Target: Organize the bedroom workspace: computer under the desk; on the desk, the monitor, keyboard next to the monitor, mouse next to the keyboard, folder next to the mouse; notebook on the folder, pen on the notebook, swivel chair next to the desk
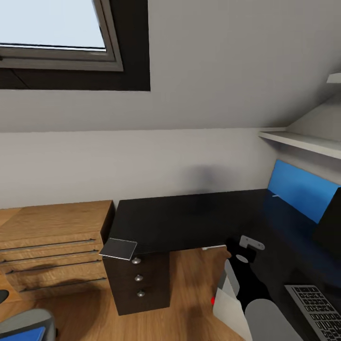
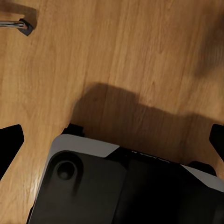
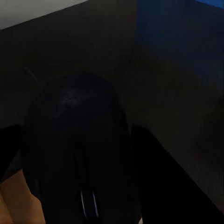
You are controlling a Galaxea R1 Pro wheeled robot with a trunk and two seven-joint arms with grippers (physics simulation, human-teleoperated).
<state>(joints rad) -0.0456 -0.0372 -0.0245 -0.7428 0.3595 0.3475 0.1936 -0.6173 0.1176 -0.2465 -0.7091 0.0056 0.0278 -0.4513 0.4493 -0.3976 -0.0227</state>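
1. The right wrist view looks close over the mouse (image 3: 77, 154), dark and rounded between the right claw's (image 3: 77, 186) fingers, above the black tabletop (image 3: 168, 70); the claw looks closed on it, though the picture is dim.
2. The head view shows the tabletop (image 1: 189, 218), the notebook (image 1: 118, 248) overhanging its corner, the keyboard (image 1: 315, 308), a blue panel (image 1: 300, 192), and a wooden drawer cabinet (image 1: 52, 246).
3. The left wrist view shows wooden floor (image 2: 121, 56) and the left claw's (image 2: 112, 140) fingers spread wide.

Notebook (image 1: 118, 248) on desk (image 1: 189, 218) corner — keyboard (image 1: 316, 308) seemingly far right.
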